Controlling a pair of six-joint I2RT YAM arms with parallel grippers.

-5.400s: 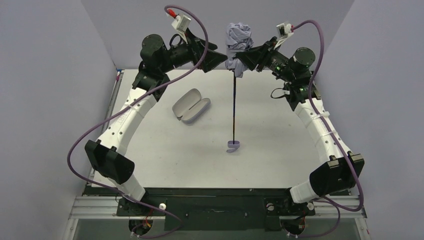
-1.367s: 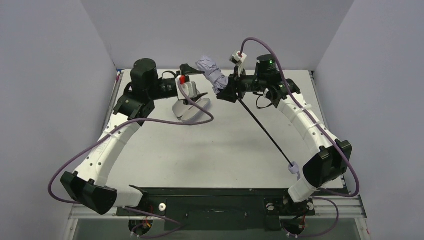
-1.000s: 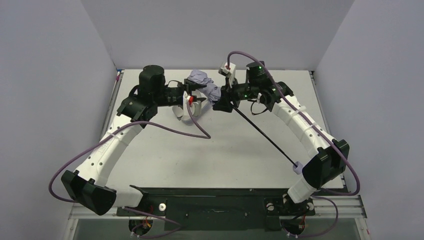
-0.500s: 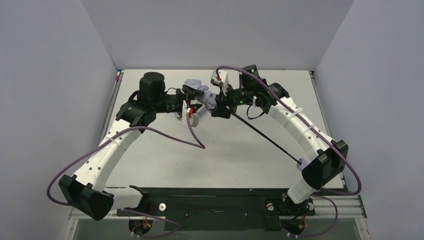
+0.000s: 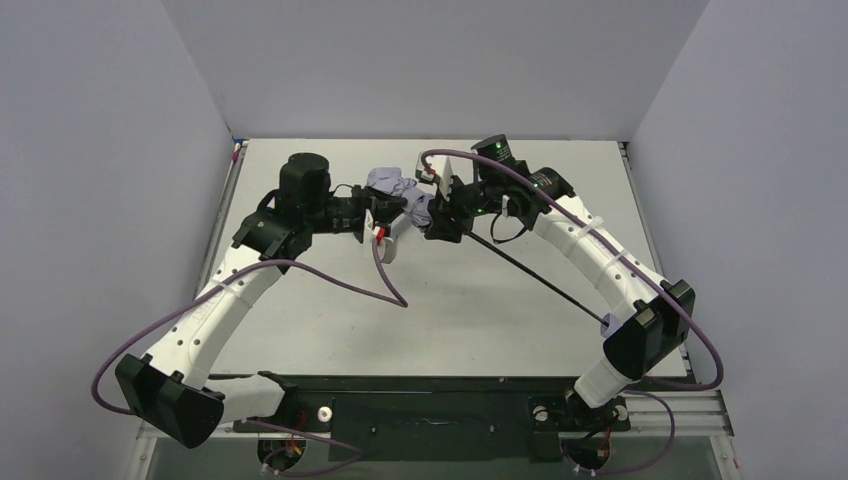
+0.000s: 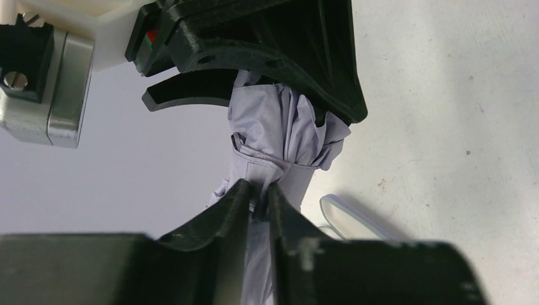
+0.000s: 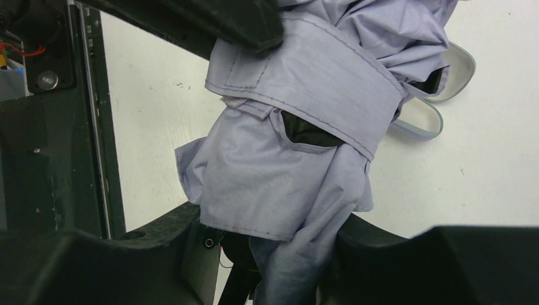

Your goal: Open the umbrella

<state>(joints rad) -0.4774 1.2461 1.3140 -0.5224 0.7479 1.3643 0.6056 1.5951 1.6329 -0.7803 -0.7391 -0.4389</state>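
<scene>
The umbrella (image 5: 390, 183) is folded, its lavender canopy (image 7: 286, 184) bunched and bound by a closure strap (image 7: 330, 82). My right gripper (image 7: 279, 257) is shut on the lower end of the bundle, where the black shaft (image 5: 540, 282) leaves it and slants down to the knob handle (image 5: 607, 322). In the left wrist view my left gripper (image 6: 257, 196) is shut on the strap's small tab, with the canopy (image 6: 279, 127) just beyond. The two grippers meet over the table's back middle, left gripper (image 5: 390, 210) beside right gripper (image 5: 440, 218).
A light grey hard case lies open on the table under the bundle; its rim shows in the left wrist view (image 6: 356, 216) and in the right wrist view (image 7: 454, 73). A purple cable (image 5: 385, 275) hangs from the left wrist. Grey walls enclose the table.
Both arms have come lower and a little nearer, bringing the canopy down. The left gripper's fingers have closed in on the strap tab. The shaft lies flatter.
</scene>
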